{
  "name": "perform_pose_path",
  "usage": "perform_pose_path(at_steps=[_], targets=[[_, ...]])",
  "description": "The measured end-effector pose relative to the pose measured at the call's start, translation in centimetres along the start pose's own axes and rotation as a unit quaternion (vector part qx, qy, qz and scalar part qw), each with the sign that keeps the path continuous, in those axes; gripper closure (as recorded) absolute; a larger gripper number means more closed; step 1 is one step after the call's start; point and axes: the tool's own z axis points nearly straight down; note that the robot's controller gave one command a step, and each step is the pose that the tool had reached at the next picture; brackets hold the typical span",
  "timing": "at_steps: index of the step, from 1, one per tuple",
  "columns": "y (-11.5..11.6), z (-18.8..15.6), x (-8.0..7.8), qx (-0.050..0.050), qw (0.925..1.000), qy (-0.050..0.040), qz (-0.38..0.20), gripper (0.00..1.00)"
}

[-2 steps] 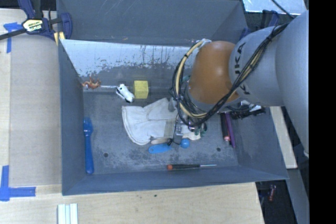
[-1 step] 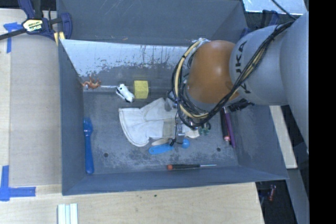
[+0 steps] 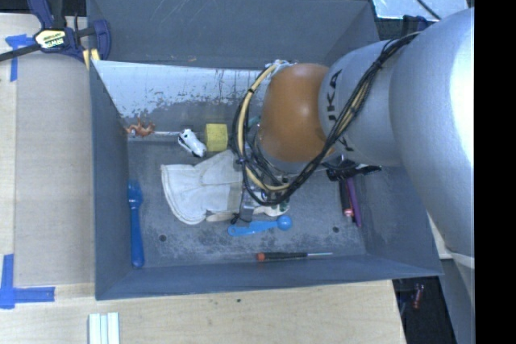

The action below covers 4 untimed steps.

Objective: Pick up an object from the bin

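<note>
**Blue piece** (image 3: pixel 256 229): small and elongated, plastic-looking, with a rounded knob at its right end.
Pose: flat on the bin (image 3: pixel 109 197) floor, long axis running roughly left to right, knob end a little higher in the view.
Position: lower middle of the floor, directly beneath the gripper (image 3: pixel 251 215) (whether they touch cannot be judged).
Neighbour: a crumpled white cloth (image 3: pixel 192 188) lies just up and left, its lower edge near the piece's left end.
Condition: appears whole.
</note>
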Motion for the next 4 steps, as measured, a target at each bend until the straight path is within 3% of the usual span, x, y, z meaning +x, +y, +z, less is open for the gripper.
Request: perform_pose_path(at_steps=[1,2,3,4], targets=[[-10.1,0.1,-1.5,0.002,0.9991,0.0009,-0.042,0.0],[-5.8,0.0,-0.7,-0.001,0.9965,0.0017,0.084,1.0],[-5.8,0.0,-0.7,-0.001,0.9965,0.0017,0.084,1.0],[-5.9,-2.3,-0.5,-0.001,0.9965,0.0033,0.083,1.0]])
